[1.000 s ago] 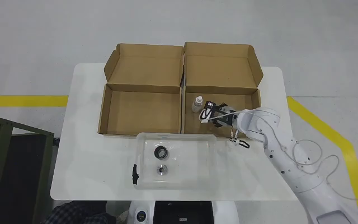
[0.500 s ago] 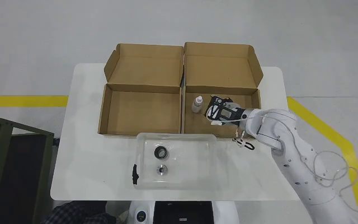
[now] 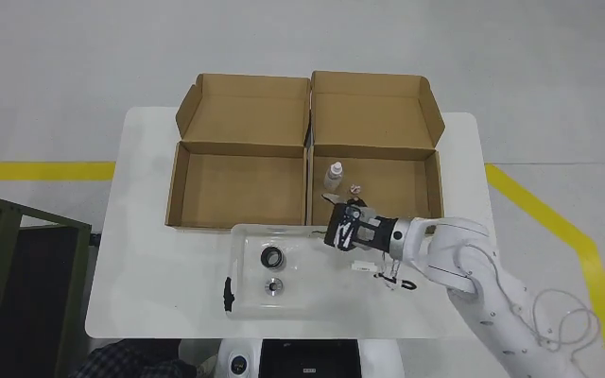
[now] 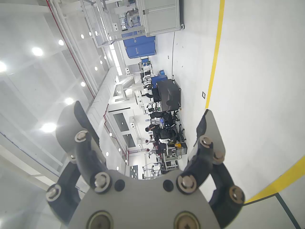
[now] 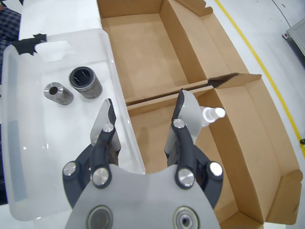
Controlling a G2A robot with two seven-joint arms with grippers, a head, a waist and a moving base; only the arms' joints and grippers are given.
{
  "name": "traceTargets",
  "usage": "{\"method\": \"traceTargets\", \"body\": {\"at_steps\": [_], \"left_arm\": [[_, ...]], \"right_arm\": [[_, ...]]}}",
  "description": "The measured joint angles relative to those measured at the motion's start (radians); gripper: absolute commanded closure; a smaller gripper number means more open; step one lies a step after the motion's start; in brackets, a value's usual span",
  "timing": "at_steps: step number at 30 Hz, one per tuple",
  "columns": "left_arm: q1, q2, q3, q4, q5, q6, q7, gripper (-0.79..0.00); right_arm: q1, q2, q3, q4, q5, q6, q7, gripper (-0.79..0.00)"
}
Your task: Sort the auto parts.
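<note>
My right gripper (image 3: 352, 230) now hangs over the far side of the clear tray (image 3: 248, 304), straddling the tray's rim and the near wall of the right box (image 3: 435, 184). A second ago it sat deeper inside that box, farther from the tray and close to the white bottle (image 3: 334, 176), with its fingers closed around something small. It has since pulled back toward the tray. Its fingers are now spread wide with nothing between them. A small part (image 3: 356, 188) lies loose on the box floor just beside the bottle, beyond the tray's far rim; it was not lying there in the earlier frames. It is too small for me to say what kind of part it is. The bottle has stayed put, upright near the box wall it shares with the left box (image 3: 241, 189), which sits beyond the tray's far left side. Inside the tray, the metal sleeve (image 3: 272, 256) and the metal plug (image 3: 274, 286) stand just beside each other in the left half, unchanged. A piece of black tape (image 3: 228, 293) stays on the tray's left rim. Everything rests on the white table (image 3: 151, 236). My left gripper (image 4: 143, 109) is well away from the tray, aimed out at the room, its fingers spread apart and holding nothing.
</note>
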State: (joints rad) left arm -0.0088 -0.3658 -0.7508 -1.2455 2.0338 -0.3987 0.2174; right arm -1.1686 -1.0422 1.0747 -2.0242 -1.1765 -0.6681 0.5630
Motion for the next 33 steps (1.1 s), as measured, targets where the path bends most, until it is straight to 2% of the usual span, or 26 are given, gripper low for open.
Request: {"method": "traceTargets", "body": {"at_steps": [10, 20, 25, 29, 33], "left_arm": [[0.000, 0.000, 0.000, 0.000, 0.000, 0.000, 0.000, -0.785], [0.000, 0.000, 0.000, 0.000, 0.000, 0.000, 0.000, -0.785], [0.000, 0.000, 0.000, 0.000, 0.000, 0.000, 0.000, -0.785], [0.000, 0.000, 0.000, 0.000, 0.000, 0.000, 0.000, -0.785], [0.000, 0.000, 0.000, 0.000, 0.000, 0.000, 0.000, -0.785]], "right_arm": [[0.033, -0.029, -0.160, 0.038, -0.028, 0.008, -0.053, -0.465], [0.078, -0.062, -0.289, 0.106, -0.123, 0.039, -0.122, -0.483], [0.102, -0.080, -0.341, 0.154, -0.156, 0.046, -0.145, -0.489], [0.122, -0.095, -0.373, 0.200, -0.167, 0.056, -0.164, -0.536], [0.145, -0.107, -0.392, 0.237, -0.175, 0.058, -0.167, -0.533]]}}
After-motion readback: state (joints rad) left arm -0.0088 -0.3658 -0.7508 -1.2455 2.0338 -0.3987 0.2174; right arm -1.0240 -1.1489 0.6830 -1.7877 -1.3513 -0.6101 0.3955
